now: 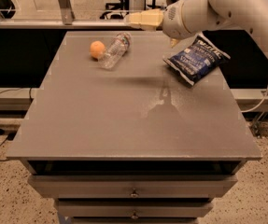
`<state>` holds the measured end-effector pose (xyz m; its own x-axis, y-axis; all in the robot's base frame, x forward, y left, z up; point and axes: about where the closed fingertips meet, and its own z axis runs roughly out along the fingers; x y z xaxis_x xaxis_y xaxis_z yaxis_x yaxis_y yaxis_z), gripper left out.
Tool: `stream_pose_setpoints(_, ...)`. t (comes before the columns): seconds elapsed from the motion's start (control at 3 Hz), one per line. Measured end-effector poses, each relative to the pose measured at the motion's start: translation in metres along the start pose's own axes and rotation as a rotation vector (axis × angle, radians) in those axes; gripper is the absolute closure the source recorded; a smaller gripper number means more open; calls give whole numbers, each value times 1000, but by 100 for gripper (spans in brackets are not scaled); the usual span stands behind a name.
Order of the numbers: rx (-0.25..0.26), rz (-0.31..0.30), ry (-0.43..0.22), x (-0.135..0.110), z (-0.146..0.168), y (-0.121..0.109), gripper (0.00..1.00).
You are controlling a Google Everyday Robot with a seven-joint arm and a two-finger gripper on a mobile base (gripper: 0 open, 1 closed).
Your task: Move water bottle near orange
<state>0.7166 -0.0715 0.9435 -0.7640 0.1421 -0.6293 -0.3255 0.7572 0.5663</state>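
The flat grey tabletop (124, 125) offers wide free room across its near half and middle. At the far left a clear, ribbed plastic water bottle (115, 50) lies on its side. A small round orange (97, 49) sits just beside it on the left, leaving no passable gap between them. A crinkled dark blue chip bag (196, 59) lies at the far right edge. An open lane runs between bottle and bag. The pale yellow hand (140, 20) hangs above the far end of that lane, and the thick white arm (236, 6) crosses above the bag.
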Motion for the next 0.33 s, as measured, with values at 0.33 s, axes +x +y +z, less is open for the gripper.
stream_pose_setpoints(0.33, 0, 0, 0, 0, 0, 0, 0)
